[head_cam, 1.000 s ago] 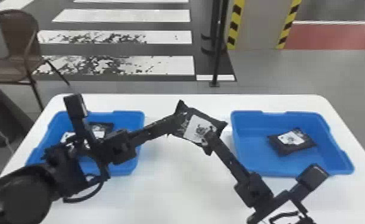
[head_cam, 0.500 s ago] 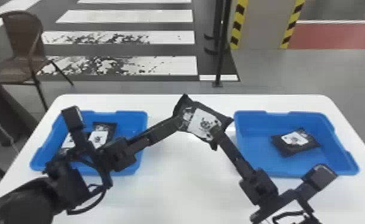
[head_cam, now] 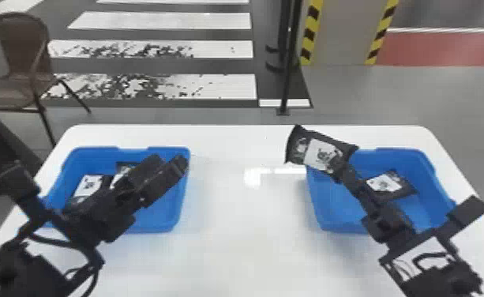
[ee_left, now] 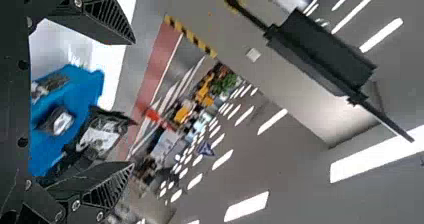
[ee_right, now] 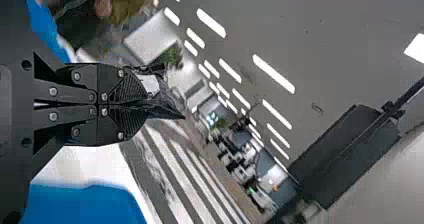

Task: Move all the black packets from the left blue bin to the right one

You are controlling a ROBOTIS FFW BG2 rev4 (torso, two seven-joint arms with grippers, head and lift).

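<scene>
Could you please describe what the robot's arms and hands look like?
The left arm and right arm are black and blocky, with looping dark cables. The left hand and right hand each have two black fingers tapering to ribbed tips, with silvery screws.

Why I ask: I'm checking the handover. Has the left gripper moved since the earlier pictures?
Yes, leftward: in the head view, the left gripper went from right of the left blue bin to over it.

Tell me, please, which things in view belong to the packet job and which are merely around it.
Job:
- left blue bin, its two visible packets
- right blue bin, one packet inside
- held packet
- right gripper, left gripper

Bystanders:
- brown chair
- black pole
</scene>
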